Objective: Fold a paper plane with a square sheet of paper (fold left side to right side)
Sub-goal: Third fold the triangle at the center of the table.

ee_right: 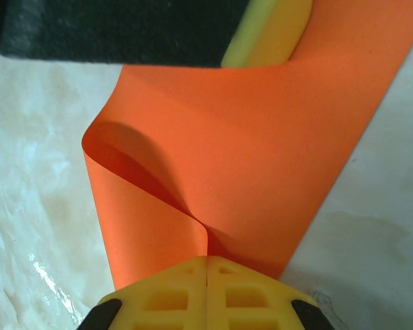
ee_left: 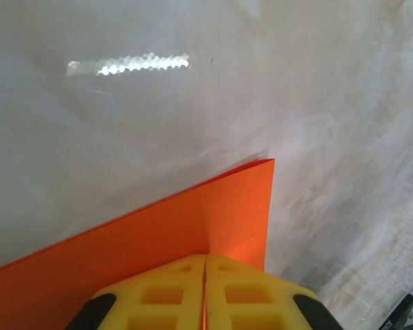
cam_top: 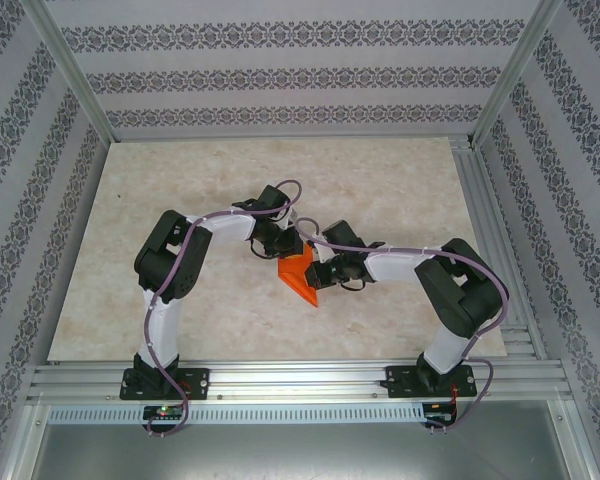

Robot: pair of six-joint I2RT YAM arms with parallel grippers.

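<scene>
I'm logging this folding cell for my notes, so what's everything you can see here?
Thin bright orange sheet of paper: one, orange, mid-table, curled, pinched between both grippers.
Marbled table top: one, beige, under the arms.
Patterned wall panels: three, white with grey ornament, around the table.
Aluminium frame rails: several, silver, along the near edge and up the corners.
Left arm: one, white and black, bent towards the centre.
Right arm: one, white and black, bent towards the centre.
Left gripper: one, yellow fingers, shut on the paper.
Right gripper: one, yellow fingers, shut on the paper.
</scene>
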